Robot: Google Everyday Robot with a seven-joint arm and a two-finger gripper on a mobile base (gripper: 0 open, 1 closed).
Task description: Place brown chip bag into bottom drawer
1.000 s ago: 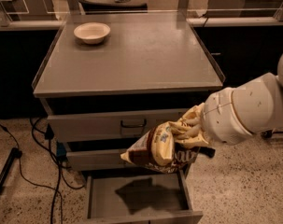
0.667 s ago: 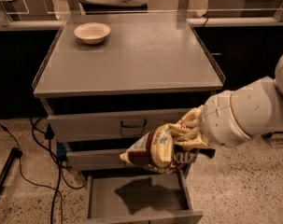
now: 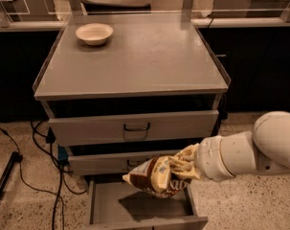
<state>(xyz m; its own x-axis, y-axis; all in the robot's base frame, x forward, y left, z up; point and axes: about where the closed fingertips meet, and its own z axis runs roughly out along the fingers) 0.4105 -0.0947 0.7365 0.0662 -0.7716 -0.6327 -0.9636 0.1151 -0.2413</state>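
Grasp status: gripper (image 3: 186,167) clenched on bag (image 3: 156,177), whose long axis extends left from it, suspended over the open drawer (image 3: 117,208), toward its right side; lowering path judged straight down

Above bottom drawer (image 3: 111,206): gripper (image 3: 190,163), chip bag (image 3: 156,175)
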